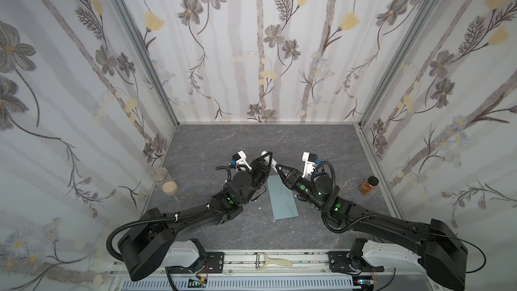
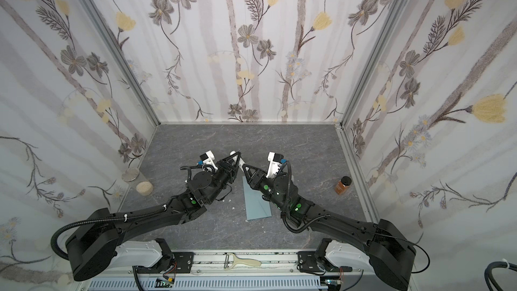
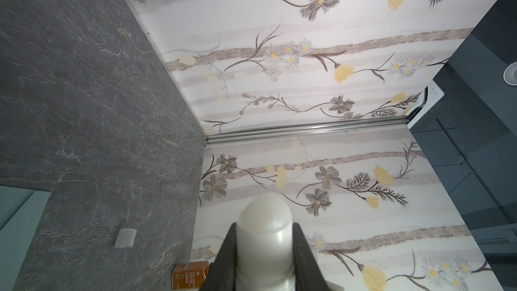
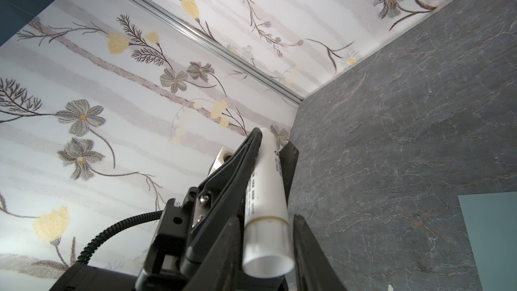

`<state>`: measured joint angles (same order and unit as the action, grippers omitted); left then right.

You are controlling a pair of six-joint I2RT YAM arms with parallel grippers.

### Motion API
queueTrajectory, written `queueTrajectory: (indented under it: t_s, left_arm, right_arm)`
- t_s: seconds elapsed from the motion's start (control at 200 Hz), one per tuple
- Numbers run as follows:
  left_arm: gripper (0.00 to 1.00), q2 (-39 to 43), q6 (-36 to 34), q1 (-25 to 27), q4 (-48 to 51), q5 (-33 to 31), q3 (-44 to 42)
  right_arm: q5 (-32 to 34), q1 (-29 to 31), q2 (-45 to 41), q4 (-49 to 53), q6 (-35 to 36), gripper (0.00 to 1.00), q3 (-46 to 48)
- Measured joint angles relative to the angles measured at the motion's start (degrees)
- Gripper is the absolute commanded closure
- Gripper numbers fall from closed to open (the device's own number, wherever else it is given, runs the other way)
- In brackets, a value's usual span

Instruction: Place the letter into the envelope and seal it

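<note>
You're working over the dark marbled table, and the envelope lies flat on it near the middle in both top views, blue-grey, its long side running away from you and its far end tucked under your two arms. Both arms reach in over that far end and meet nose to nose just above it. Well to the left of the envelope stands a clear jar with a metal lid, and well to its right a small amber spice bottle with a dark cap. On the near side of the envelope, off the table on the front rail, rests a cream-handled peeler. Now the grippers: your left gripper is clamped on the white glue stick, fingers pressed to both sides of the tube, its rounded end poking out past the tips. Your right gripper brackets the stick's other end, one finger on each side; a thin sliver of gap shows at one finger, so I can't tell whether it grips. The stick hangs in the air beyond the envelope's far end, clear of the paper. Last, a small pale cap-like piece lies on the table, apart from the envelope's corner.
</note>
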<state>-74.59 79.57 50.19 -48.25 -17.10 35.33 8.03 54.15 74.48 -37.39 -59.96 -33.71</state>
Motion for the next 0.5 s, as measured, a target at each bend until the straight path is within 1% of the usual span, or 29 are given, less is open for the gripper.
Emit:
queueTrajectory:
  t_s: [0.095,0.23,0.335,0.4,0.5]
  left_arm:
    - [1.00,0.0,0.0,0.0,0.0,-0.2,0.0]
    - [1.00,0.2,-0.1,0.0,0.0,-0.7,0.0]
    - [1.00,0.6,-0.1,0.0,0.0,-1.0,-0.3]
    - [1.00,0.7,-0.1,0.0,-0.1,-1.3,-0.3]
    - [1.00,0.7,-0.1,0.0,-0.1,-1.3,-0.3]
  right_arm:
    - [-0.1,0.0,0.1,0.3,0.0,0.63,-0.2]
    - [-0.2,0.2,0.1,0.4,0.0,0.63,-0.2]
    - [-0.2,0.3,0.1,0.4,0.0,0.65,-0.2]
    - [-0.2,0.3,0.1,0.4,0.0,0.68,-0.2]
    - [-0.4,0.4,0.1,0.4,0.0,0.68,-0.1]
